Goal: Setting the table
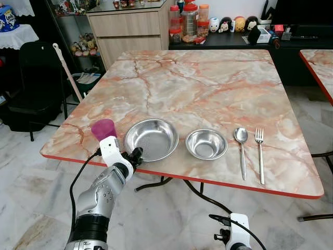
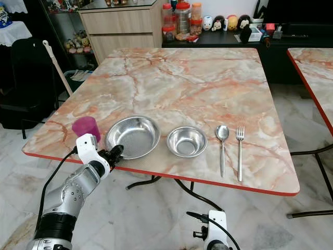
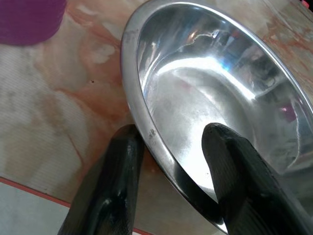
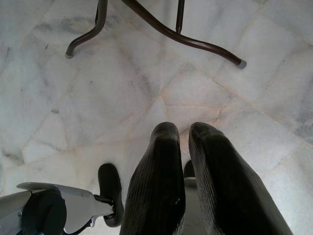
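On the marble table (image 1: pixel 208 88), along its near edge, a purple cup (image 1: pixel 104 128), a large steel bowl (image 1: pixel 151 139), a small steel bowl (image 1: pixel 206 144), a spoon (image 1: pixel 241 148) and a fork (image 1: pixel 259 153) lie in a row. My left gripper (image 1: pixel 136 154) is at the large bowl's near rim. In the left wrist view the gripper (image 3: pixel 171 134) is open, one finger outside the bowl (image 3: pixel 210 98) and one inside, the rim between them. My right gripper (image 4: pixel 183 129) hangs idle and shut below the table, over the floor.
A black chair (image 1: pixel 36 78) stands left of the table. A wooden cabinet (image 1: pixel 130 31) and a counter with jars (image 1: pixel 187 21) line the back wall. A second marble table (image 1: pixel 318 65) is at the right. The table's dark legs (image 4: pixel 171 34) spread over the tiled floor.
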{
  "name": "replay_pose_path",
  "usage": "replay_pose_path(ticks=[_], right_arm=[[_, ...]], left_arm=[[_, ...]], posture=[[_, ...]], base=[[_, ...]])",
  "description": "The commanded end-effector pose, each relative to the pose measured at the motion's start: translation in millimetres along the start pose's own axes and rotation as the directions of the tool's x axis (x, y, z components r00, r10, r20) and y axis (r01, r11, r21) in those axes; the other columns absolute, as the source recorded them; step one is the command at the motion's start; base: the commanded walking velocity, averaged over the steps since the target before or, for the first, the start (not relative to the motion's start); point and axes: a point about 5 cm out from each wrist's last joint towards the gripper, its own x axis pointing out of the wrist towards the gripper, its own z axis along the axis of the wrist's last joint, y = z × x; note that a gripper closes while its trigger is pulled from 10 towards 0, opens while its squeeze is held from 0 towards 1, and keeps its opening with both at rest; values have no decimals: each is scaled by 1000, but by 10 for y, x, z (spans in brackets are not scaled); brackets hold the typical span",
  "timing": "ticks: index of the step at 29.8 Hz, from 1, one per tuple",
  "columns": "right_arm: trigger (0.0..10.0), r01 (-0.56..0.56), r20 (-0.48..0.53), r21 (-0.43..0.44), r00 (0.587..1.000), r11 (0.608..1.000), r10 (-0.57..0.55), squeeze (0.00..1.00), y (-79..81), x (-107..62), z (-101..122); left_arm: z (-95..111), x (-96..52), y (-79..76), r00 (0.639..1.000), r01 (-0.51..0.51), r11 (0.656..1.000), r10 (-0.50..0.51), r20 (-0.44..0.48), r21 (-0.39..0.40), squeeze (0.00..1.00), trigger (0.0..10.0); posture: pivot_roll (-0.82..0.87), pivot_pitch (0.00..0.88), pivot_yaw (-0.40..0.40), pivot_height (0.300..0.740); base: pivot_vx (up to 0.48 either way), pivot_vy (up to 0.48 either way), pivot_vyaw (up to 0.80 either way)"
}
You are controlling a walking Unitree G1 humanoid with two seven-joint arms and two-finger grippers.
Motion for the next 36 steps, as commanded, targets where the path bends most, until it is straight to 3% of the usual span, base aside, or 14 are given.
replay_pose_path(ticks=[1,15,28,31,36], right_arm=[[10000,-8,5,3,1000,1000,8,0,27,8,23],[10000,-11,9,-6,1000,1000,11,0,28,16,57],[10000,-11,10,-14,1000,1000,11,0,21,20,74],[10000,-11,10,-14,1000,1000,11,0,20,19,74],[10000,-14,10,-15,1000,1000,14,0,18,19,72]], left_arm=[[51,0,45,999,-29,1000,29,17,7,0,0],[160,-33,78,995,-76,996,73,74,38,0,0],[184,-55,32,994,-51,997,47,95,49,0,0],[199,-59,-1,993,-9,1000,10,119,-7,0,0],[325,-105,-37,968,75,990,-43,247,-121,0,0]], posture=[[15,0,87,714],[25,0,77,714],[28,0,69,714],[27,0,68,714],[24,0,65,714]], base=[[0,0,0],[0,0,0],[0,0,0],[0,0,0],[0,0,0]])
